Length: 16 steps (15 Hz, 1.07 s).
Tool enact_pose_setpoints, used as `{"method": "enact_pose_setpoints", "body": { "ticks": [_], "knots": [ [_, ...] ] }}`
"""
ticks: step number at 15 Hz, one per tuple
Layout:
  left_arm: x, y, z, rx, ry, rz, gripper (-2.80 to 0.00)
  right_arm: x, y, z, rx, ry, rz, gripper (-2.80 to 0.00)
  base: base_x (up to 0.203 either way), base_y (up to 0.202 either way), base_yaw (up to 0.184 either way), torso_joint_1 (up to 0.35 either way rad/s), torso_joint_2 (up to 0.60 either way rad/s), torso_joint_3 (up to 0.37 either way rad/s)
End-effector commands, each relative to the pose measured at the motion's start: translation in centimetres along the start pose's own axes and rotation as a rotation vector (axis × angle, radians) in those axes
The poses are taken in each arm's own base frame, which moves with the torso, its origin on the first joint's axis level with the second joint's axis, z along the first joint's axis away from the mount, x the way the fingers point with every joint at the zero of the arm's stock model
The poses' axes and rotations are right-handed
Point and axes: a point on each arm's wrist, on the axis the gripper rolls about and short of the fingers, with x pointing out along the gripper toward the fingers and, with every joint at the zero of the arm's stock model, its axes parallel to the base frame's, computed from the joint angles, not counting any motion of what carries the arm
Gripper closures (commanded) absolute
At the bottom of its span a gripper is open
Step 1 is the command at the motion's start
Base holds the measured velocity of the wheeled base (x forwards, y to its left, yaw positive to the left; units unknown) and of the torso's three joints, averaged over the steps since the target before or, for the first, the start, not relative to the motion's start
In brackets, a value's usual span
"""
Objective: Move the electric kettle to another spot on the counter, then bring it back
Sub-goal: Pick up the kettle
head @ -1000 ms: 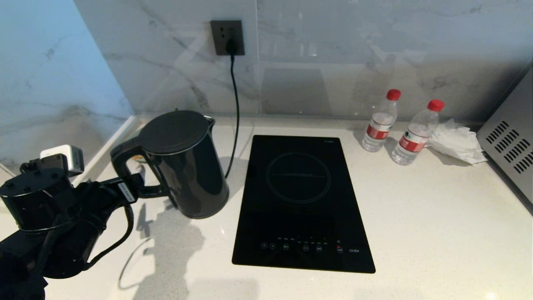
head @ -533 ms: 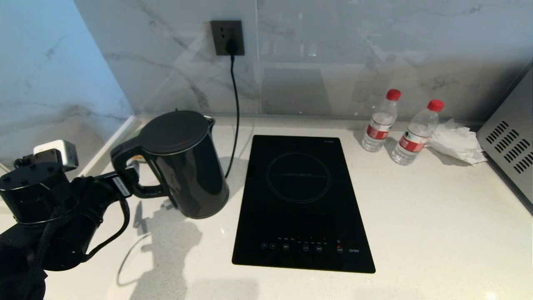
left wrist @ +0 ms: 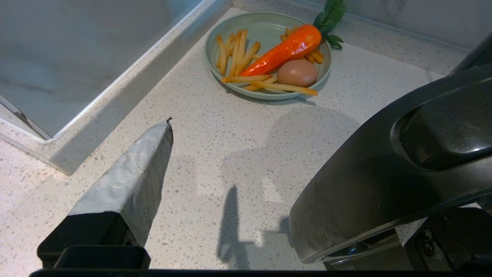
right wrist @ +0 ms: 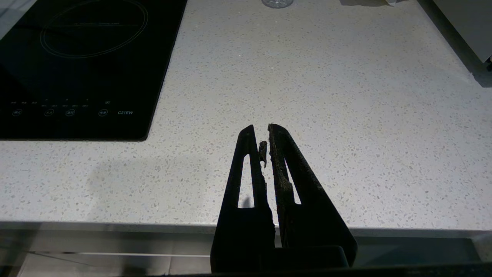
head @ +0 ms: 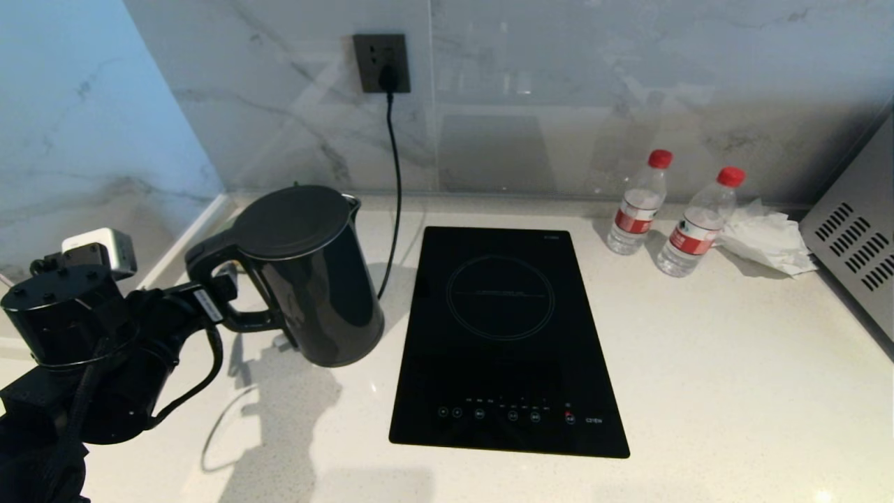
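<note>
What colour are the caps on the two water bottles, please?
Red, on both bottle caps; clearest in the head view.

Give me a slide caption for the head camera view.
Left gripper, jaws open, at the loop handle of the tall glossy black electric kettle on the off-white speckled stone counter.

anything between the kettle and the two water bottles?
Yes: the black cooktop sits inset in the counter between the electric kettle and the bottles, per head view.

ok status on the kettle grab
Left hand open at kettle handle, not gripping. Right hand shut, parked over counter. Cord behind kettle.
</note>
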Motion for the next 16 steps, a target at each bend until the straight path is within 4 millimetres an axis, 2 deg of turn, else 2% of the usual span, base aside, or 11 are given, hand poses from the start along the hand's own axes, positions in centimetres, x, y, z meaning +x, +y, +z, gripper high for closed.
{"method": "enact_pose_setpoints", "body": {
  "ticks": [1, 16],
  "knots": [
    [0.07, -0.02, -0.05, -0.004, -0.003, 0.003, -2.8, 0.0, 0.0, 0.0, 0.0, 0.0, -0.001, 0.0, 0.0, 0.0, 0.0, 0.0, 0.0, 0.0],
    [0.54, -0.36, -0.07, -0.008, -0.005, 0.003, -2.8, 0.0, 0.0, 0.0, 0.0, 0.0, 0.001, 0.0, 0.0, 0.0, 0.0, 0.0, 0.0, 0.0]
  ]
}}
